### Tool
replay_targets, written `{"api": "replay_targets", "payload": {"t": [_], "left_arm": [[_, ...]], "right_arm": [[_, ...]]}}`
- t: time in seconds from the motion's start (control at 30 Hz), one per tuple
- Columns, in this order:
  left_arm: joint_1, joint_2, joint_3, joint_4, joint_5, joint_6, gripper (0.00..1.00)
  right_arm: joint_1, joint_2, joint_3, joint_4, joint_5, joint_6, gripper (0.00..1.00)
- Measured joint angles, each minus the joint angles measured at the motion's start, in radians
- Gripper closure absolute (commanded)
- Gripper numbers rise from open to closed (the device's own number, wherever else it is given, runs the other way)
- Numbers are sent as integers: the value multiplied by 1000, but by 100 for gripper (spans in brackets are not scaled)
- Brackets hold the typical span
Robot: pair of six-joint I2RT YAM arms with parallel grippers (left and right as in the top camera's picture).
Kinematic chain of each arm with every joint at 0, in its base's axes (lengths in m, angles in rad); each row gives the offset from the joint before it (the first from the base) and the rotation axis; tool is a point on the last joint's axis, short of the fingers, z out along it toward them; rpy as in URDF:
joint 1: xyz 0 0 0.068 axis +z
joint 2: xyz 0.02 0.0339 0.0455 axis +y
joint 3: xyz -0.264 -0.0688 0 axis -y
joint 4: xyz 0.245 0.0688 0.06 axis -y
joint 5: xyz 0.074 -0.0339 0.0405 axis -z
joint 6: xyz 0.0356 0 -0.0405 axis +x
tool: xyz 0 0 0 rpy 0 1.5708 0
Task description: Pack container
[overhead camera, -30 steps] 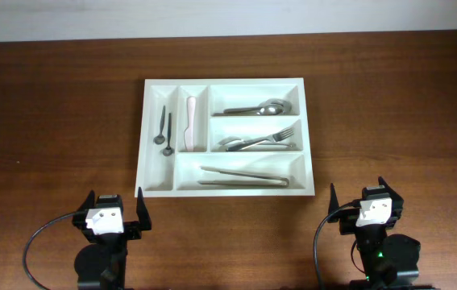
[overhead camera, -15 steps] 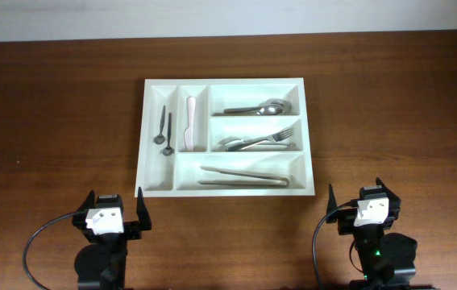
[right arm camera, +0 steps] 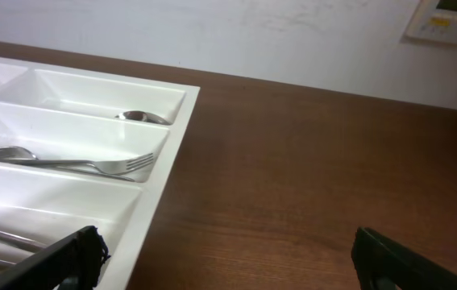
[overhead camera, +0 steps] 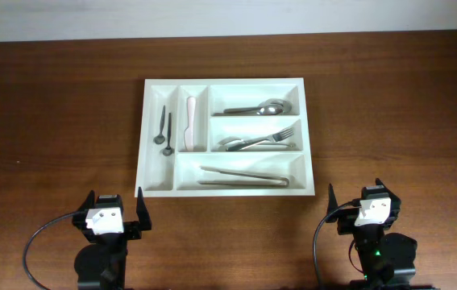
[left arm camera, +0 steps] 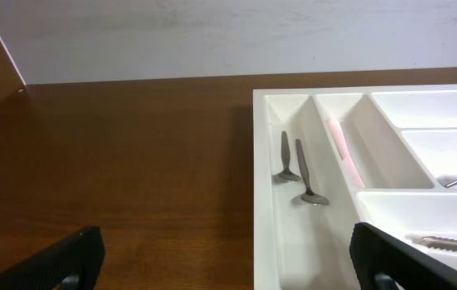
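White plastic, five compartments: the container (overhead camera: 154, 171) sits mid-bench (overhead camera: 51, 121), set toward the far wall (overhead camera: 228, 16), with a long side facing my arms.

Only the overhead view gives me the whole layout. Two small dark spoons (overhead camera: 164, 130) lie in the leftmost upright slot, and a pale pink knife (overhead camera: 189, 123) lies in the slot beside it. To the right, large spoons (overhead camera: 259, 107) lie in the far long slot and forks (overhead camera: 260, 142) in the middle one. The near slot holds long metal pieces (overhead camera: 244, 176) that I cannot identify.

The left end effector (overhead camera: 115, 208) and the right end effector (overhead camera: 363, 200) sit near the container's front corners, apart from it. Both have their jaws spread wide and hold nothing.

The left wrist camera looks low across the container's left corner. I can see the slot walls standing up around the small spoons and the knife, but the right-hand slots are cut off. Its own black fingers (left arm camera: 59, 259) show only at the bottom corners.

The right wrist camera catches the opposite end, with fork tines and one spoon bowl resting near the container's right wall. It alone shows a white wall panel (right arm camera: 446, 20) mounted high up.
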Motion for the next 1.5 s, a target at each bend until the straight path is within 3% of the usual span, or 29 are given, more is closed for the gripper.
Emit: {"api": "replay_targets", "payload": {"t": [1.5], "left_arm": [[0, 0, 0, 0, 0, 0, 1]], "right_arm": [[23, 0, 0, 0, 0, 23, 1]]}}
